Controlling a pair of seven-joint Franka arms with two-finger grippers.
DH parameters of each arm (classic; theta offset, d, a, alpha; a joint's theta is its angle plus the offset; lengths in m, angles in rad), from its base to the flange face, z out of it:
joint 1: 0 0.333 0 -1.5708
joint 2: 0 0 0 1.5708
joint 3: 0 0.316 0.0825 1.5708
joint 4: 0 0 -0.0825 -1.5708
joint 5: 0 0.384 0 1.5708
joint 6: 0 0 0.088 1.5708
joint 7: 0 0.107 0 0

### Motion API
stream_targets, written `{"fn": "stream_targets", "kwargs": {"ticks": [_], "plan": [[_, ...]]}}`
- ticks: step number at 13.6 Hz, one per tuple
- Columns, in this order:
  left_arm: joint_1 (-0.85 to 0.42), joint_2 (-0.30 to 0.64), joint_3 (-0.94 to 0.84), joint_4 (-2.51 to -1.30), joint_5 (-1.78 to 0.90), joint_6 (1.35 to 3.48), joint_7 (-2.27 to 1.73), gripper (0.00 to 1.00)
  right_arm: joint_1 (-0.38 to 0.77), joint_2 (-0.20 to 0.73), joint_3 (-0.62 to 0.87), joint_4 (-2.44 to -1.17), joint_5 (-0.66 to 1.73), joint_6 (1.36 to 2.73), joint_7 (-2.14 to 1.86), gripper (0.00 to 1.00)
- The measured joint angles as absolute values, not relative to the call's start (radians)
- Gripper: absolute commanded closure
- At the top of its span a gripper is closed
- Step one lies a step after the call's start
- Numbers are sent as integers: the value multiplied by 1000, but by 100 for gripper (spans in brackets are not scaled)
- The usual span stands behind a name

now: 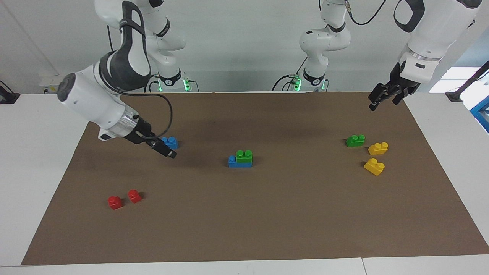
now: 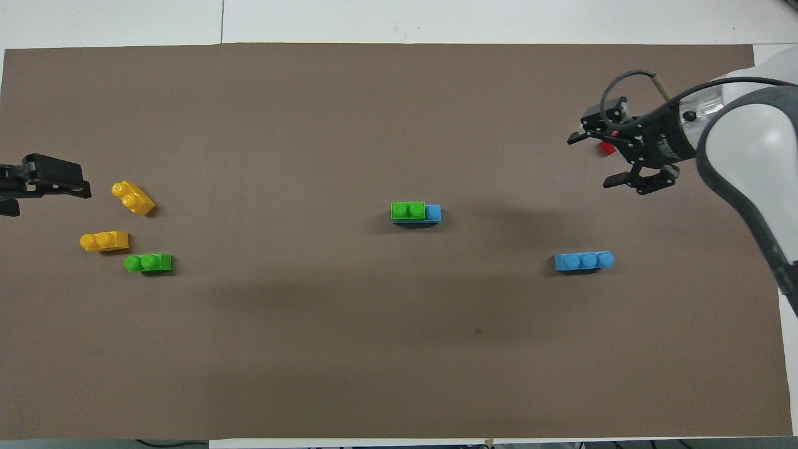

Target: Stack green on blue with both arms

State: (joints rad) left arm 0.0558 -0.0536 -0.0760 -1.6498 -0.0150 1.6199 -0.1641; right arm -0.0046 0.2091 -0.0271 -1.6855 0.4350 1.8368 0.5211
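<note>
The green brick [image 1: 244, 156] sits on the blue brick [image 1: 240, 162], but stacking isn't done. Both tools hang released and empty: right tool [image 1: 165, 150] and left tool [image 1: 385, 96] well apart from that stack. Next, lower the left tool toward the loose green brick.

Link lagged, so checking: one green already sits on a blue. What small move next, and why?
Probably lower the left pincer toward the loose green brick: it lies at that arm's end, and the loose blue brick sits bare by the open, empty right pincer.
</note>
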Motion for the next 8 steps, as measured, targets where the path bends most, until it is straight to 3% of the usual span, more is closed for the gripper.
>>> {"fn": "stream_targets", "kwargs": {"ticks": [3, 8], "plan": [[55, -54, -97, -1637, -15, 1615, -148, 0, -13, 139, -20, -1665, 230, 1782, 377, 0], [53, -61, -100, -1626, -15, 1544, -142, 0, -6, -39, -18, -1656, 125, 1636, 127, 0]]}}
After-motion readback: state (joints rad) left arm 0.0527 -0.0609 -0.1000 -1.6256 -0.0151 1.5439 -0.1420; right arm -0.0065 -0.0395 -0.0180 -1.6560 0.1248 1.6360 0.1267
